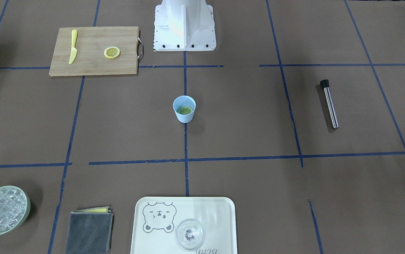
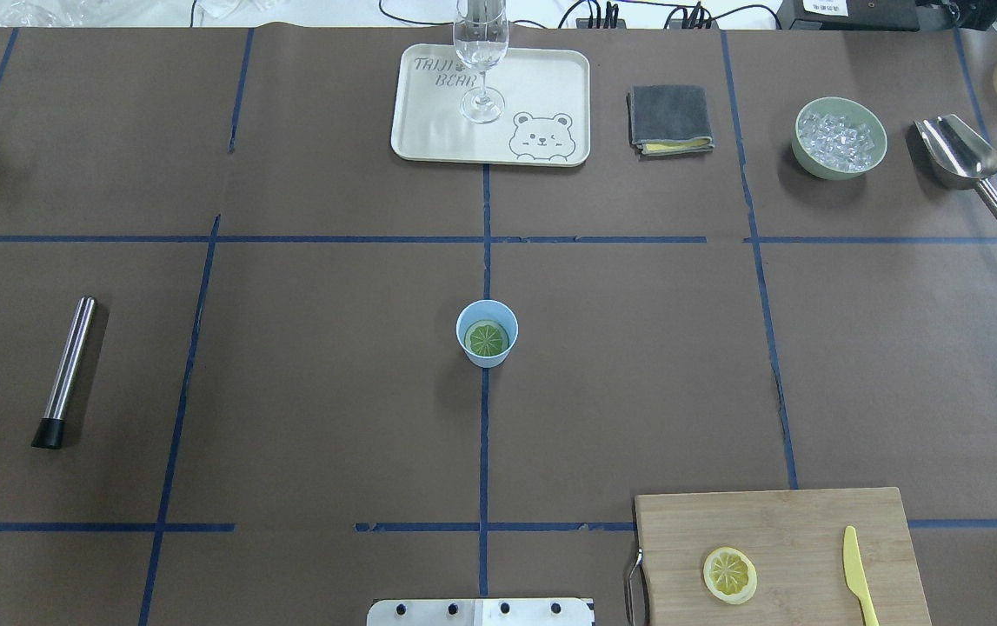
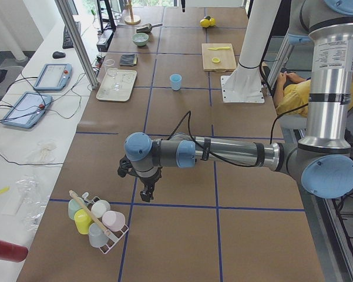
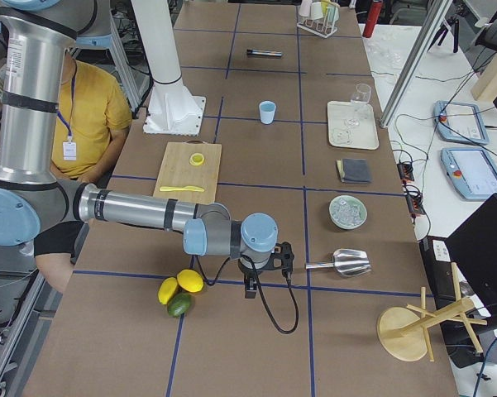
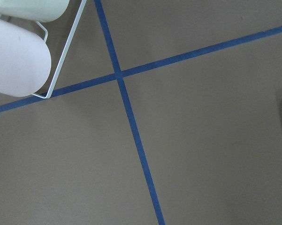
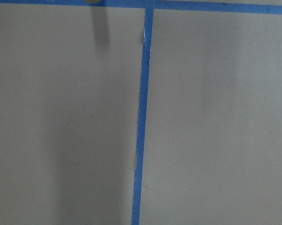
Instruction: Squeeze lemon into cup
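Left gripper [image 3: 146, 194]: low over the table's left end, near a cup rack [image 3: 108, 238]; fingers open.
Cup [image 2: 498, 311]: upright, table centre.
Lime slice: flat inside the cup.
Board [image 2: 776, 539]: holds lemon slice [image 2: 730, 575] and knife [image 2: 854, 578].
Right gripper [image 4: 250, 288]: low over the right end; fingers open.
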Controlling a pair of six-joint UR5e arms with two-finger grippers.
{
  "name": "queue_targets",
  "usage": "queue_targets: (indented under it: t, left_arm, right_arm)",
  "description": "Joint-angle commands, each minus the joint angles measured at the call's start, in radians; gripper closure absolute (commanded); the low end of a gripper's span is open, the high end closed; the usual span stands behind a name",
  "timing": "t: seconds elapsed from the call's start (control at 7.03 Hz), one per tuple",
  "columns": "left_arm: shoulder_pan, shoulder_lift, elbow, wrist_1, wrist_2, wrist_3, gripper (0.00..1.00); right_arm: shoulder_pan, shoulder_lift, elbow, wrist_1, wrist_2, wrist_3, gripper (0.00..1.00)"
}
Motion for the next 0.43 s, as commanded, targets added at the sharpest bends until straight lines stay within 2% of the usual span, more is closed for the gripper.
queue_targets:
  t: [0.0,0.28]
  left_arm:
    - [-0.009,0.003,0.003,-0.036,0.028,-0.015,0.00]
    - [-0.024,-0.006,-0.003,-0.040,0.034,-0.016,0.00]
  right_arm:
    - [0.000,-0.003,0.000,0.000,-0.002,0.009,0.00]
    - [0.000,-0.003,0.000,0.000,-0.002,0.009,0.00]
